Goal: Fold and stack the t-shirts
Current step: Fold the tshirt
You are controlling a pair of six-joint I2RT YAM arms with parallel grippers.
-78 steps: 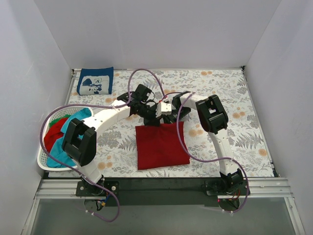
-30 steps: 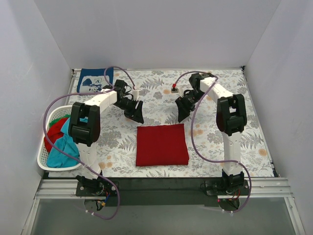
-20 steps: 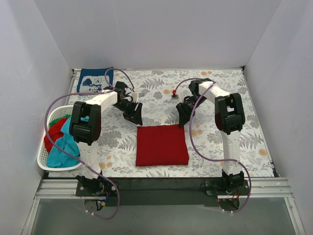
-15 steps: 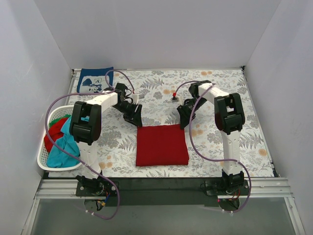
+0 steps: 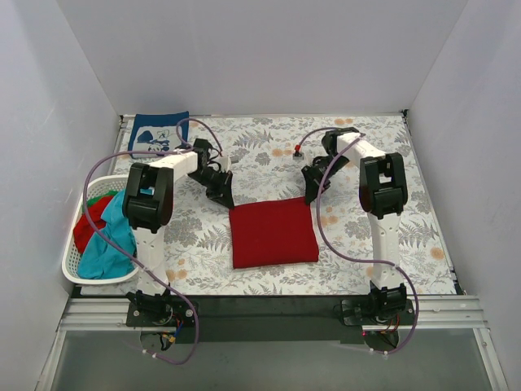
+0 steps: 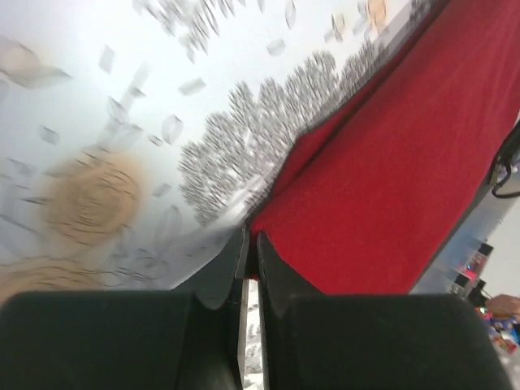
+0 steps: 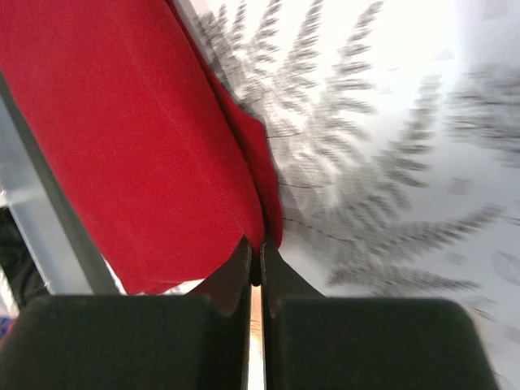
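Note:
A dark red t-shirt (image 5: 273, 234), folded into a square, lies on the floral cloth at the middle front. My left gripper (image 5: 225, 198) is at its far left corner and my right gripper (image 5: 310, 195) is at its far right corner. In the left wrist view the gripper (image 6: 251, 244) is shut on the red edge (image 6: 390, 179). In the right wrist view the gripper (image 7: 258, 248) is shut on the red corner (image 7: 130, 138). A folded navy t-shirt with white print (image 5: 159, 134) lies at the back left.
A white laundry basket (image 5: 72, 262) at the left edge holds red, teal and green t-shirts (image 5: 106, 236). The floral table cloth (image 5: 391, 163) covers the table. White walls stand on three sides. Purple cables loop over both arms.
Both grippers moved apart to the red t-shirt's far corners and closed on them. The shirt has shifted slightly away and to the right, a little skewed.

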